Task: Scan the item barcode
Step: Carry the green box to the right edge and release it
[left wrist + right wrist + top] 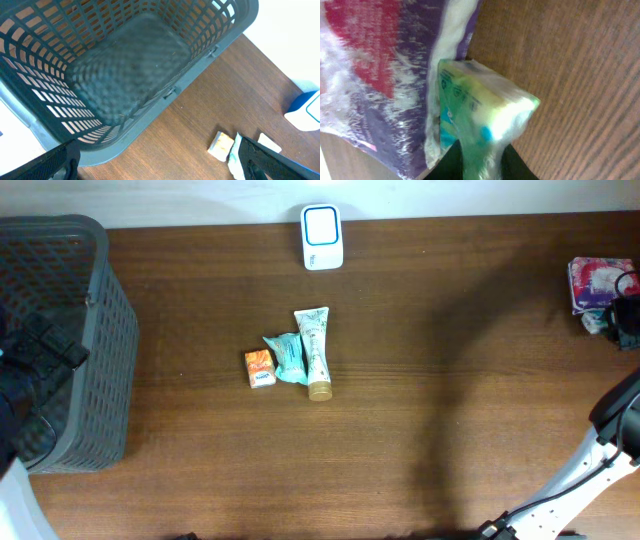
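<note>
The left gripper [156, 162] gapes wide, the basket [210, 47] beneath it. A green packet [480, 110] sits between the fingers of the right gripper [481, 161]. Whether they pinch it is unclear.

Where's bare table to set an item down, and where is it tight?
Bare: the wide stretch between the tube and the purple pack at the right edge; the strip between the basket and the orange box; the wood between the scanner and the tube. Crowded: orange box, teal packet and tube lie bunched together.
</note>
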